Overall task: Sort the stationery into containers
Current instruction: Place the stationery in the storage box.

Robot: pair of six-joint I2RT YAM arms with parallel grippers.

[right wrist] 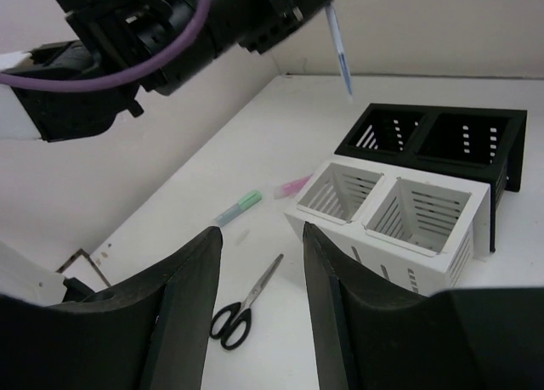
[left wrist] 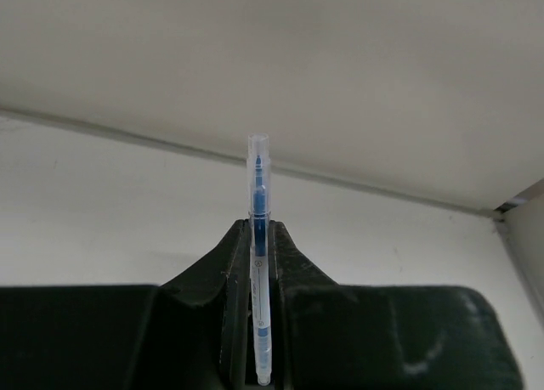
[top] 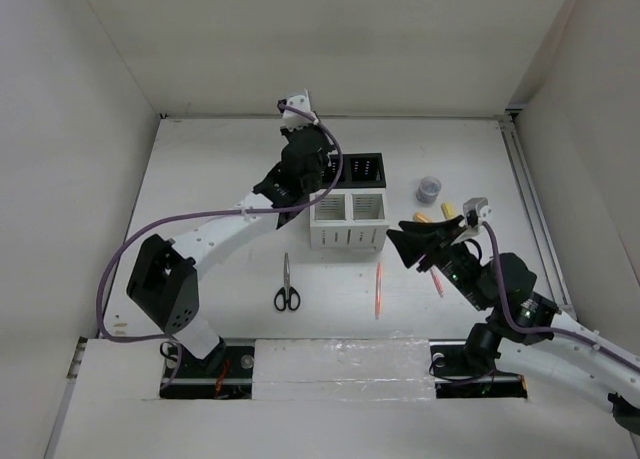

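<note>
The step in hand looked like putting one pen away. The left claw [left wrist: 259,237] was shut tight on a thin blue pen [left wrist: 258,178], pinching it around the middle. The pen hung up in the air with its tip pointing down, close to the far left corner of the black boxes [right wrist: 512,148]. I could not tell if the tip was right over a hole. The white boxes [right wrist: 408,262] sat joined to the near side of the black ones, and the holes I could see into looked empty. The right claw [right wrist: 262,233] was partly open and held nothing. It hung high just to the right of the white boxes, near two yellow highlighters [top: 448,210]. Lots of things lay loose on the worktop [top: 200,179]: black scissors [top: 286,291] on the near left, an orange pen [top: 378,289] near the middle, a small clear pot [top: 429,189] on the far right, and a green highlighter [right wrist: 240,207] and a pink highlighter [right wrist: 293,186] left of the boxes. So the sorting had hardly begun, I think. Next the left arm would need to line the pen up over one hole, lower it tip first, and only then let go. If it let go too high, the pen might bounce out.
</note>
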